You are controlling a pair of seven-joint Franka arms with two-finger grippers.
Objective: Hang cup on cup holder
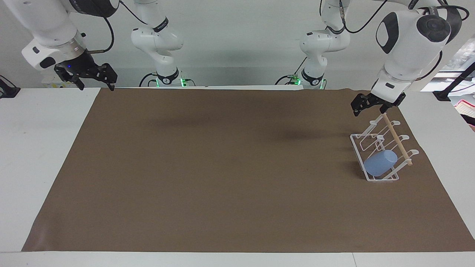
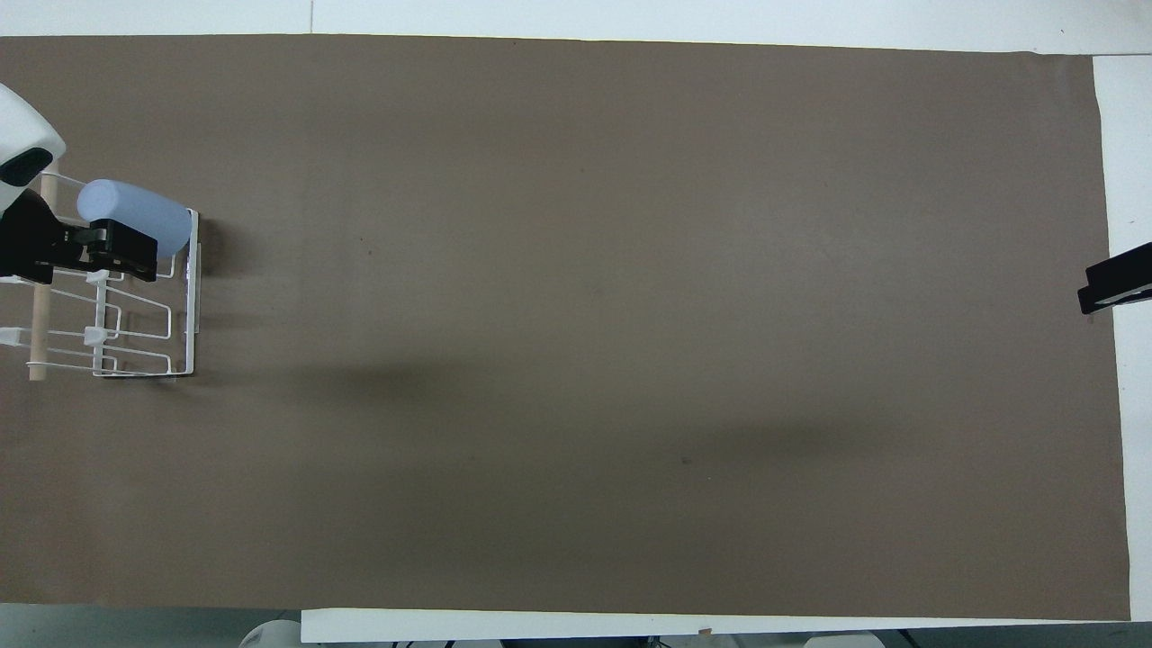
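The right gripper point(image 1: 94, 78) is waiting over the table edge at its own arm's end, its fingers spread and carrying nothing. The left gripper point(image 1: 371, 105) is hanging in the air above the middle of the cup holder point(image 1: 374, 148), jaws parted, grasping nothing and touching nothing. Farther out, the cup point(image 1: 380, 163) is sitting tilted on 1 slanted prong at the holder's outermost end, base pointing up toward the wooden dowel point(image 1: 397, 140). The hanging step looks finished; the next move probably calls only for pulling the left arm clear without snagging the dowel.
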